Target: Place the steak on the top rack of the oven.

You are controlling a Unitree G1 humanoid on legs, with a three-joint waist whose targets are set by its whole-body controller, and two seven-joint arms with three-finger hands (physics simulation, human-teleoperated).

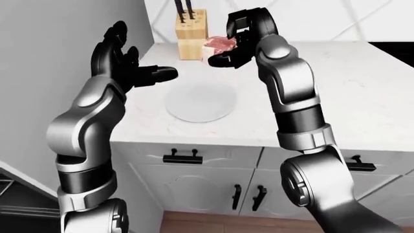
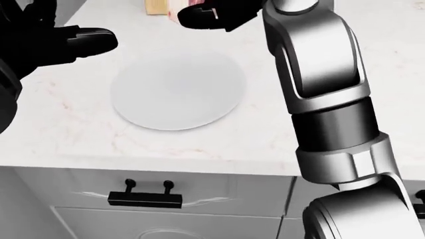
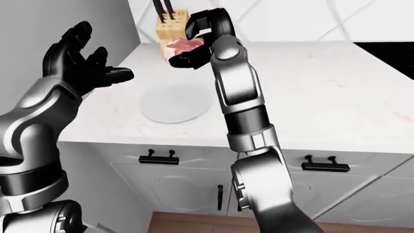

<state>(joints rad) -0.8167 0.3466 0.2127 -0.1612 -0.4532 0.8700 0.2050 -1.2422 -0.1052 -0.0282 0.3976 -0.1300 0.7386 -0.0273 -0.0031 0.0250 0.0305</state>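
Status: pickup appears complete; transport and placement remain. The oven is not identifiable in any view, so the approach to it, any opening of its door, and the setting of the meat on the top rack are judged still to be done. A dark slatted shape at the bottom left of the left-eye view cannot be identified.

Counter: white marbled top, running from its left edge beside a grey wall to a black surface at the far right. White cabinet doors with black handles stand below it.

Plate: round, white, near the counter's left edge and close to its near edge. It is bare; nothing lies on it.

Knife block: wooden, at the counter's far left corner, with dark handles standing in its slots.

Right hand: raised above the counter, past the plate's far rim, fingers curled around the steak. The steak, pink with a pale edge, is clear of the plate and the counter.

Left hand: raised over the counter's left edge, fingers spread, holding nothing.
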